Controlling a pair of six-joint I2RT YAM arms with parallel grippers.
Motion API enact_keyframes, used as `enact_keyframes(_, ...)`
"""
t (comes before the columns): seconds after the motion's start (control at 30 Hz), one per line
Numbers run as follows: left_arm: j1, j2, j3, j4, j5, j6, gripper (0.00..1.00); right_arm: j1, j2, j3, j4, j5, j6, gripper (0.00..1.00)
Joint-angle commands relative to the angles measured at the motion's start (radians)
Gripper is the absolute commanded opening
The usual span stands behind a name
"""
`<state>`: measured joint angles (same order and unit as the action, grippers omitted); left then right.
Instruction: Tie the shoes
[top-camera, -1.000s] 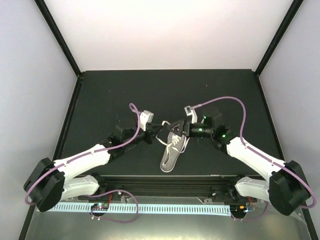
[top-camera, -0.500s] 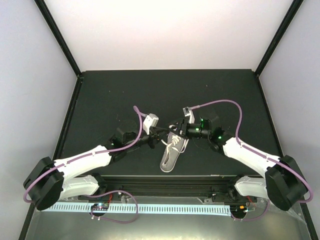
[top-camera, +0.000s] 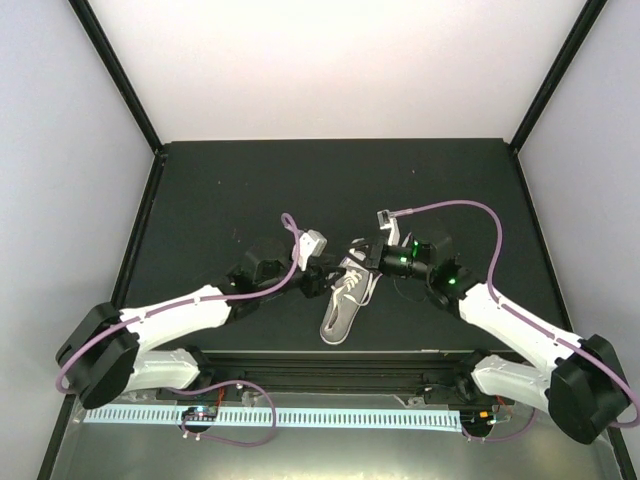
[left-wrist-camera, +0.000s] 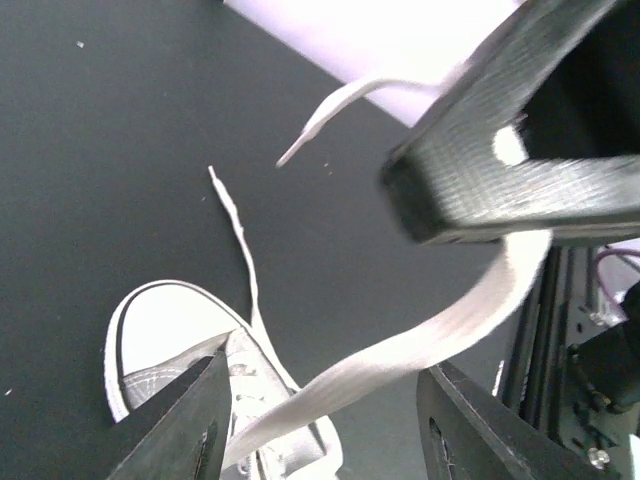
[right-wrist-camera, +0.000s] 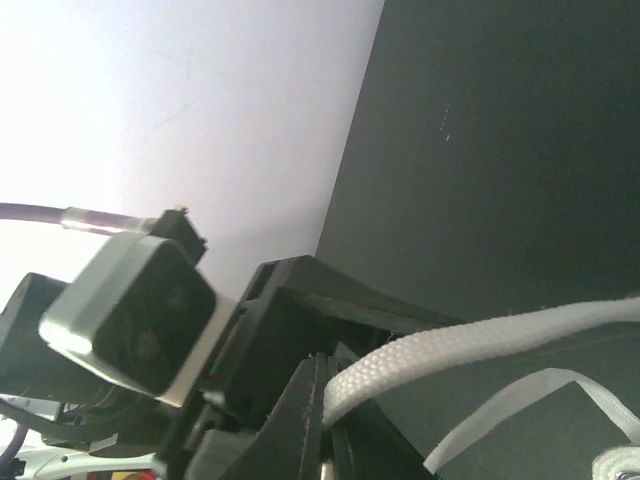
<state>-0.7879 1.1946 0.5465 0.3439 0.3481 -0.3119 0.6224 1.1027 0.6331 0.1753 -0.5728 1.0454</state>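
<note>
The lace (left-wrist-camera: 400, 352) runs from the shoe (top-camera: 340, 310) through the open left gripper (left-wrist-camera: 320, 372), untouched, into the right gripper (right-wrist-camera: 325, 402), clamped on it.

Left gripper (left-wrist-camera: 322, 375) jaws apart; right gripper (right-wrist-camera: 322, 400) clamped tight.

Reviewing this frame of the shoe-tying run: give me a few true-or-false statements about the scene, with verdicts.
1. The right gripper has its jaws shut on a white lace. True.
2. The left gripper has its jaws clamped shut. False: they stand apart, with the lace running between them.
3. The grey sneaker lies on the black table. True.
4. A second sneaker lies beside it. False: there is only one.
</note>
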Motion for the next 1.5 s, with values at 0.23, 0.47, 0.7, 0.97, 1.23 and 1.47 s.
enact_keyframes(0.23, -0.007, 0.094, 0.066, -0.021, -0.015, 0.074, 0.41, 0.004, -0.044, 0.027, -0.065, 0.047, -0.026, 0.02)
enact_keyframes(0.47, -0.007, 0.15, 0.063, 0.013, 0.015, 0.059, 0.34, 0.004, -0.045, 0.037, -0.073, 0.06, -0.028, 0.02)
enact_keyframes(0.7, -0.007, 0.168, 0.081, 0.045, 0.018, 0.053, 0.34, 0.003, -0.03, 0.042, -0.079, 0.056, -0.035, 0.02)
enact_keyframes(0.97, -0.007, 0.179, 0.098, 0.082, -0.024, 0.053, 0.71, 0.003, -0.023, 0.044, -0.079, 0.054, -0.033, 0.02)
enact_keyframes(1.23, -0.009, 0.163, 0.09, 0.18, -0.017, 0.05, 0.59, 0.002, -0.017, 0.046, -0.082, 0.071, -0.028, 0.02)
enact_keyframes(1.47, -0.009, 0.149, 0.068, 0.184, 0.003, 0.055, 0.02, 0.003, -0.015, 0.054, -0.1, 0.1, -0.04, 0.02)
